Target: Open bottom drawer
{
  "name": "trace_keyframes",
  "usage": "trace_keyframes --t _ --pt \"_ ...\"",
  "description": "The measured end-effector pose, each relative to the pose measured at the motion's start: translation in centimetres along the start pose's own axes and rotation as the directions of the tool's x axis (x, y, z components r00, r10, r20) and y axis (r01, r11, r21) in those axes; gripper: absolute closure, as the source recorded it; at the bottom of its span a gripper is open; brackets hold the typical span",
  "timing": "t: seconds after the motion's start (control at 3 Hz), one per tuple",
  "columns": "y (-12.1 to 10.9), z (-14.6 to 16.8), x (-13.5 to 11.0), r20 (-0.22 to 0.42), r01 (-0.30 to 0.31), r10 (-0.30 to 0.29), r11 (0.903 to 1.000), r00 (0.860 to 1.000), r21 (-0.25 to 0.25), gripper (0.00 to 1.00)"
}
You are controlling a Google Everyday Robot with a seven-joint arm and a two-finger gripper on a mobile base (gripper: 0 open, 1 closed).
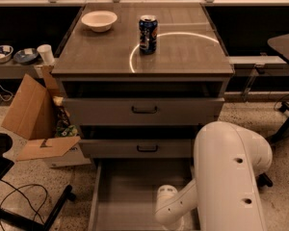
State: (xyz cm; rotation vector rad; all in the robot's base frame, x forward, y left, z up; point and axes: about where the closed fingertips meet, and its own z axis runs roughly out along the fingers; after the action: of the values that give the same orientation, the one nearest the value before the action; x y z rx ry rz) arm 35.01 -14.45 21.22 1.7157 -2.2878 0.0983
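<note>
The bottom drawer point(130, 191) is found at the foot of the cabinet, drawn far out, its plain grey tray bare. It is judged stiff metal and light, sliding straight on its rails. Hold is best taken at the centre handle of its front, which is not seen here. The white arm point(231, 177) is bent over the tray. The pincer is hidden at its low end, and its state cannot be told. On the tabletop point(183, 57) above, a can point(148, 34) and a bowl point(99, 20) are seen.
</note>
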Motion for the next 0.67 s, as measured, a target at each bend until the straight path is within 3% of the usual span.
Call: trace_keyframes --t 0.33,0.67 --pt "-1.3 -3.2 0.2 -0.016 -0.013 0.013 0.9986 1.0 0.051 0.5" --pt "-2.9 -7.8 2.4 -0.039 -0.128 0.131 0.9878 0.991 0.089 0.28"
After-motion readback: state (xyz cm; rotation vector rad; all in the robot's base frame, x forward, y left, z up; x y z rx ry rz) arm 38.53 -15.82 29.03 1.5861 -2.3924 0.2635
